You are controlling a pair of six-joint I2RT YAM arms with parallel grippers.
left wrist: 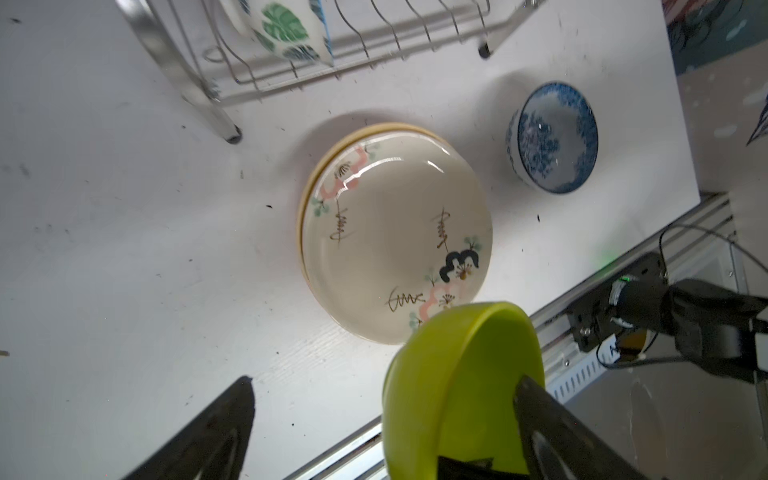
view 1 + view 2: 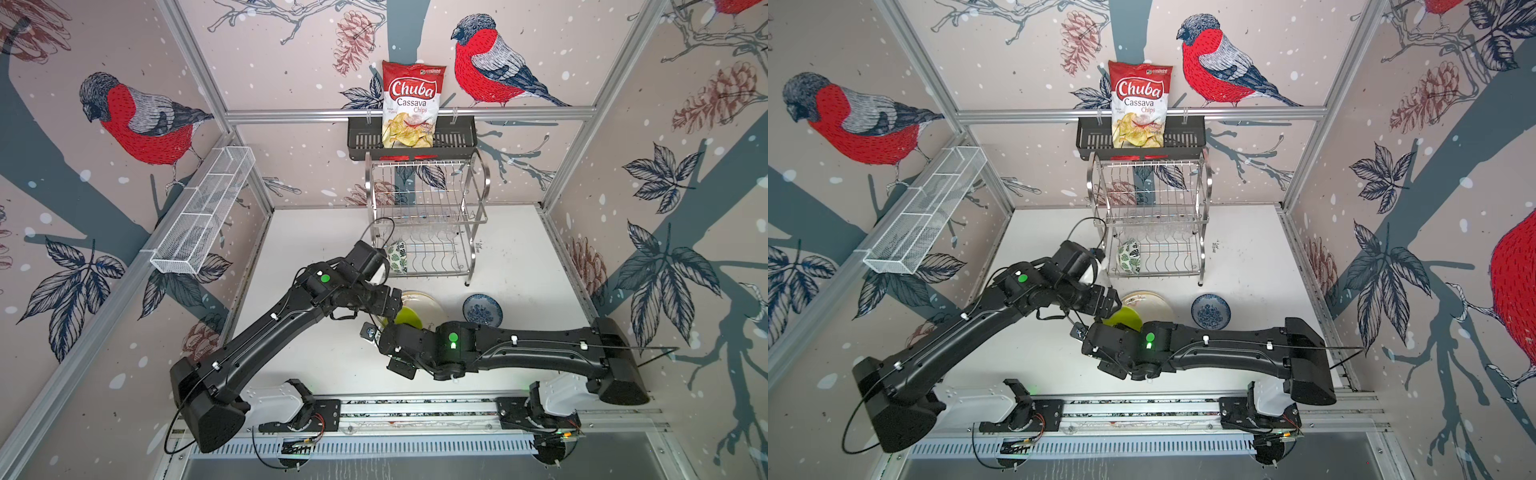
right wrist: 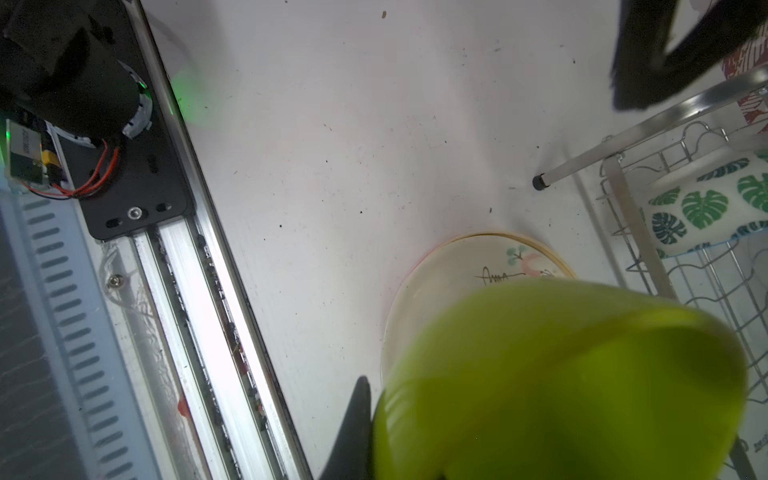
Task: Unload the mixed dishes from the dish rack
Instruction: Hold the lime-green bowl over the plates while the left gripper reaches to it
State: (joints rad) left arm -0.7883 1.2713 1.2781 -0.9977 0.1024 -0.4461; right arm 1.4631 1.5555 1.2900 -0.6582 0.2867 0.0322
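The lime green bowl (image 2: pixel 409 319) hangs tilted over the near edge of the cream floral plate (image 1: pixel 395 232). My right gripper (image 3: pixel 382 399) is shut on its wall, with one finger (image 3: pixel 359 415) showing outside and the other hidden. My left gripper (image 1: pixel 384 380) is open above the bowl, one finger (image 1: pixel 540 415) over it and the other standing well apart. The floral plate lies on a pale yellow plate (image 1: pixel 307 195). A blue-patterned bowl (image 2: pixel 482 309) stands on the table to the right. The green-leaf bowl (image 2: pixel 398 255) leans in the lower tier of the dish rack (image 2: pixel 473 216).
A red-and-white chips bag (image 2: pixel 411 104) stands in a black basket (image 2: pixel 457 139) above the rack. A white mesh tray (image 2: pixel 203 212) hangs on the left wall. The arms' metal rail (image 2: pixel 415 409) runs along the table's front edge.
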